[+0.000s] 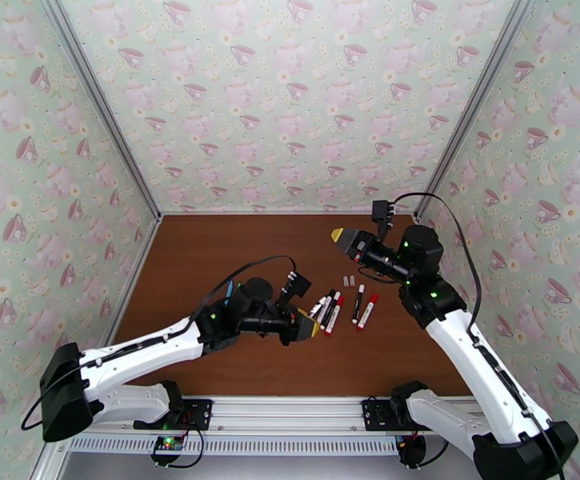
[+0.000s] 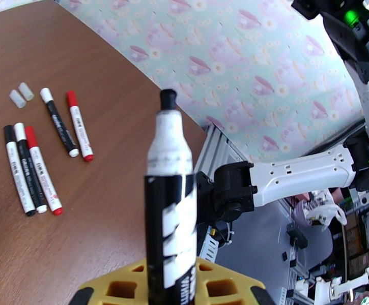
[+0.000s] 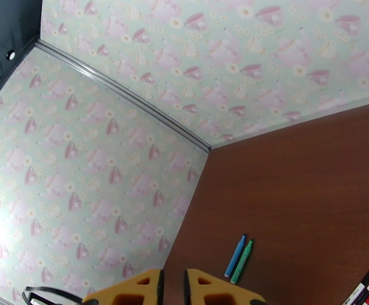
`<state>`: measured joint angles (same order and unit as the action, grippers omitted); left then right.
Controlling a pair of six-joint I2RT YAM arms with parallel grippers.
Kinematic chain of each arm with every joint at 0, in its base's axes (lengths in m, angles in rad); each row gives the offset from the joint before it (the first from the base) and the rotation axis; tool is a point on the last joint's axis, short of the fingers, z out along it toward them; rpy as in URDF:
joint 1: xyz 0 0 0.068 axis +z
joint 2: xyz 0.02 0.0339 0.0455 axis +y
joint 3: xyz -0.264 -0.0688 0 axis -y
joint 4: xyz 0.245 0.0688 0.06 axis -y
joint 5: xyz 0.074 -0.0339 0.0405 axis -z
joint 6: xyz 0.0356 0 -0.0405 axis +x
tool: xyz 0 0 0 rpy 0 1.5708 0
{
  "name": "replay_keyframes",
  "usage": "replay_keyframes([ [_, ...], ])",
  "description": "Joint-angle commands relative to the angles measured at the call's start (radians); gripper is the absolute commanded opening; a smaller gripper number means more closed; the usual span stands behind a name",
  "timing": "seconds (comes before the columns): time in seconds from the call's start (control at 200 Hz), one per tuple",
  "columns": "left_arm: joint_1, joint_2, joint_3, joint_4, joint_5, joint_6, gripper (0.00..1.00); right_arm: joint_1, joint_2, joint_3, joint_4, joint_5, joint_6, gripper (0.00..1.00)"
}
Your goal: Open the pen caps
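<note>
Clamping an uncapped black marker [image 2: 170, 199] across its finger axis, the left gripper [image 1: 310, 323] lies nearest the fitted pen caps [image 2: 71, 98] on the table [image 1: 210, 258], their pens [image 1: 359, 304] running near-to-far just rightward, while the right gripper [image 1: 339, 234], closure unclear, hangs raised.

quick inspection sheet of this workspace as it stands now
surface: brown table, no marks seen
job's things: row of three markers and pair of markers lying capped; two loose pale caps beside the pair; black marker uncapped; blue pen and green pen side by side
clutter: nothing seen
grippers: left gripper shut on black marker; right gripper raised, fingers narrowly apart, grip unclear
cables: black cable arcs over each arm
surroundings: teacup-wallpaper walls, aluminium posts
</note>
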<state>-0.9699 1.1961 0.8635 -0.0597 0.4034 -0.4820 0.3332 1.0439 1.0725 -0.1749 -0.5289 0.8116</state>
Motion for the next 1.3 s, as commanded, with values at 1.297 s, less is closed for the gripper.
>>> replay_keyframes([
  [1.297,0.111,-0.191,-0.109,0.078,-0.031,-0.078,0.02,-0.209,0.601,-0.007,-0.175,0.530,-0.533,0.00],
])
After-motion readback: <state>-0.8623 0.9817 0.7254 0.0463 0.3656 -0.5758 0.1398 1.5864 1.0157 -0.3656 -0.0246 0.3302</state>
